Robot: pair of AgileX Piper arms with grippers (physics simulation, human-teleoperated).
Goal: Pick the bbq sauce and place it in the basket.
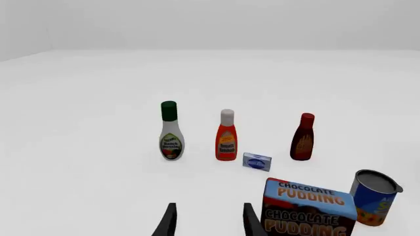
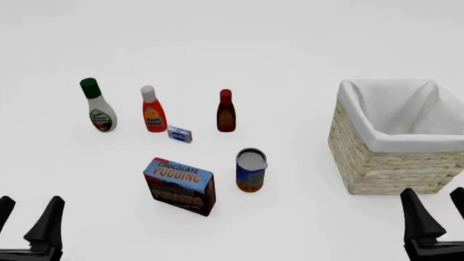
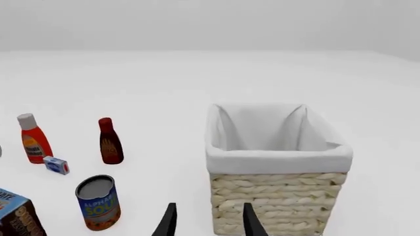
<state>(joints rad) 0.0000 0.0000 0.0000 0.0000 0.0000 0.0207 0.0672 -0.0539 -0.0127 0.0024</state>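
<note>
Both grippers, left [image 2: 29, 220] and right [image 2: 435, 215], hang spread and empty; reaching the sauce [image 2: 225, 111] probably risks toppling the can [image 2: 251, 170].

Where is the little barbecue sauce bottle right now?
In the front view the bbq sauce stands upright on the table, rightmost of three bottles, beside the red-orange bottle and well left of the basket.
</note>
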